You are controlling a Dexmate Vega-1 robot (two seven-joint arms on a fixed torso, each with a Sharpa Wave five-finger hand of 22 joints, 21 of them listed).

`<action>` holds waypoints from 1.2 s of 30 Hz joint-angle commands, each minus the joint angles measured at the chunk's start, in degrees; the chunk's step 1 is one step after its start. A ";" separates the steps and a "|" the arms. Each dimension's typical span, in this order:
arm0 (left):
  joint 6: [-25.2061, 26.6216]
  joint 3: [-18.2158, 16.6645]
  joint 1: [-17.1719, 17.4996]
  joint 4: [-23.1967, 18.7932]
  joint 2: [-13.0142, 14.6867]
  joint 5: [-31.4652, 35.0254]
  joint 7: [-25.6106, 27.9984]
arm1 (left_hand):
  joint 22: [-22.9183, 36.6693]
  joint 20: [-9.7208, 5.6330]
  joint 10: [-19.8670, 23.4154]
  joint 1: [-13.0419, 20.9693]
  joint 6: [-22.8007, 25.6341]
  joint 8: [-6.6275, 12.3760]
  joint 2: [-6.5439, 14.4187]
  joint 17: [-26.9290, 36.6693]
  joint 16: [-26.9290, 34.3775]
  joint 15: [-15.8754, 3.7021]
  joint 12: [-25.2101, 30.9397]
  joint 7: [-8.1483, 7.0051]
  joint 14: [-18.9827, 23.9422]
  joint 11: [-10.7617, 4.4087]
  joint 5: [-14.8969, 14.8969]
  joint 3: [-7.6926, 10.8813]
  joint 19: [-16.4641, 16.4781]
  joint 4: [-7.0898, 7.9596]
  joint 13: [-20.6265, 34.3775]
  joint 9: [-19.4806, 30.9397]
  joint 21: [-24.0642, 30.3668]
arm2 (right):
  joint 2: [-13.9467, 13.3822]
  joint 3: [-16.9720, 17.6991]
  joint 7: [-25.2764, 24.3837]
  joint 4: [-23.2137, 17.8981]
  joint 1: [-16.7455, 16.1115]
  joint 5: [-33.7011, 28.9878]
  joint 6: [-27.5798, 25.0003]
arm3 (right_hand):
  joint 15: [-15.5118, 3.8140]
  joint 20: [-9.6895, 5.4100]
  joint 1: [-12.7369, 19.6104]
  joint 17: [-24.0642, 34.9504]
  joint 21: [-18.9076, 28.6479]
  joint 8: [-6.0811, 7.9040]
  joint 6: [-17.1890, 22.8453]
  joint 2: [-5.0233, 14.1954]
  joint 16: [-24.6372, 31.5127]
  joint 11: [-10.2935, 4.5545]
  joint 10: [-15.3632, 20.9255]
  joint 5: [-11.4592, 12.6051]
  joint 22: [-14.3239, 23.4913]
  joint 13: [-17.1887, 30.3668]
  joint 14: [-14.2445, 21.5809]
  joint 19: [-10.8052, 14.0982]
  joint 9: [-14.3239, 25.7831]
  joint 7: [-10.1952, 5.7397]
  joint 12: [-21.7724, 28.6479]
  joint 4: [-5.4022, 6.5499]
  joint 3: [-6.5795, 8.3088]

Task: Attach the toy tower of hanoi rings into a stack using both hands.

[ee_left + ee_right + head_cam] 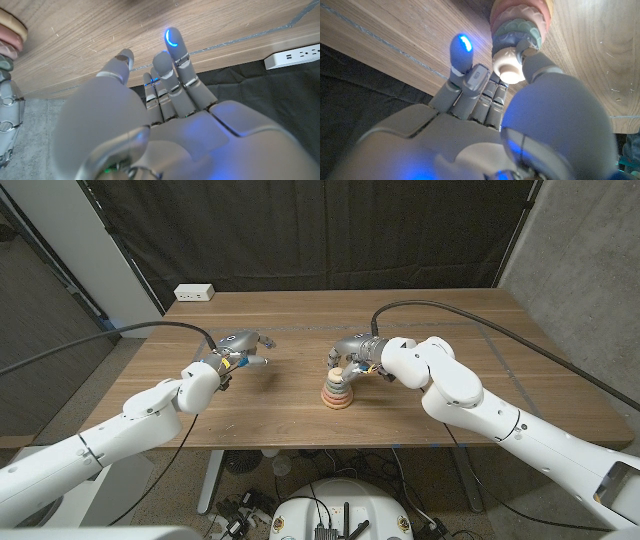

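Dark curtain (pixel 330 230) closes off the space behind the wooden table (pixel 450 340); a grey wall panel stands at picture right. A white power strip (pixel 194 293) sits at the table's far left corner, and appears in the left wrist view as well (pixel 292 56).

Ring stack (pixel 337 391): stands upright near the table's middle, toward the front edge, widest ring at the base, rings in orange, pink and pale green tones, topped by a cream knob (pixel 510 67).

Right hand (pixel 352 354): positioned directly at the top of the stack. In the right wrist view the thumb (pixel 532 57) lies against the knob and the upper rings while the other fingers (pixel 462 52) extend past it, close together. Whether it actually grips the knob cannot be determined.

Left hand (pixel 240 348): raised above the table, well apart from the stack to its left, holding nothing. Fingers (pixel 172 47) are extended and separated. The stack's edge shows at the corner of the left wrist view (pixel 12 35).

Black cables (pixel 150 330) run along both arms over the table. Nothing stands between the left hand and the stack.
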 commanded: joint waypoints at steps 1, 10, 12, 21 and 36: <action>0.21 -0.85 1.01 -0.42 0.45 -0.59 0.72 | 0.09 -5.38 0.38 0.76 0.41 0.13 0.18 0.01 0.02 -1.30 0.01 -0.10 0.05 -0.09 -0.04 0.39 -0.14 0.00 0.19 0.11 0.48 | -0.02 -0.44 0.82 -0.39 -0.28 -2.31 0.05 | -0.55 -0.78 1.27 0.24 -0.39 -0.55 -1.65 -0.78 -0.30 0.06 -1.70 0.07 -0.07 1.55 -0.76 -0.61 0.49 0.07 -0.19 0.09 -0.16; -0.69 -1.14 1.17 0.13 0.67 -1.01 1.10 | 0.08 -5.37 0.34 0.77 0.44 0.12 0.19 0.01 0.06 -1.30 -0.02 -0.09 0.04 -0.27 -0.06 0.41 -0.20 0.00 0.28 0.15 0.49 | 0.22 -0.52 2.41 -0.83 -0.61 -5.15 -0.06 | -0.53 -0.76 0.05 0.16 -0.89 -1.97 -5.85 -2.37 -0.99 1.18 -7.07 -0.85 -0.56 0.94 -2.42 -1.85 1.18 0.03 -0.43 0.47 -0.56; -0.79 -1.08 1.08 0.21 0.73 -0.98 0.98 | 0.07 -5.35 0.43 0.78 0.46 0.13 0.20 -0.16 -0.10 -1.30 0.02 -0.15 -0.12 -0.26 -0.05 0.43 -0.20 0.01 0.31 0.16 0.48 | 0.28 -0.40 2.46 -1.00 -0.86 -5.64 0.00 | -0.52 -0.75 -0.15 0.15 -0.85 -2.16 -6.28 -2.58 -1.09 1.19 -7.65 -0.98 -0.52 0.81 -2.64 -1.90 1.20 -0.16 -0.42 0.51 -0.62; -1.33 -1.57 1.54 0.40 0.97 -1.34 1.48 | 0.08 -5.37 0.46 0.77 0.45 0.11 0.24 -0.10 0.04 -1.30 0.00 -0.16 -0.05 -0.19 -0.06 0.45 -0.18 0.02 0.39 0.22 0.52 | 0.93 0.01 3.04 -1.31 -1.61 -7.56 0.51 | -0.53 -0.76 -0.84 0.14 -1.00 -3.25 -8.72 -3.23 -1.39 1.57 -9.40 -1.53 -0.68 0.21 -3.42 -2.46 1.16 -0.40 -0.24 0.59 -0.74; -1.91 -2.29 2.35 0.68 1.51 -2.15 1.89 | 0.09 -5.37 0.62 0.80 0.59 0.11 0.28 -0.19 0.13 -1.30 -0.12 -0.18 -0.08 -0.22 -0.07 0.54 -0.18 -0.01 0.31 0.32 0.56 | 2.07 0.70 5.29 -2.38 -2.27 -12.29 1.65 | -0.46 -0.71 -2.37 0.10 -1.35 -5.77 -14.20 -4.57 -1.97 2.40 -13.63 -2.70 -1.00 -0.92 -4.94 -3.58 0.97 -0.24 -0.23 0.71 -1.04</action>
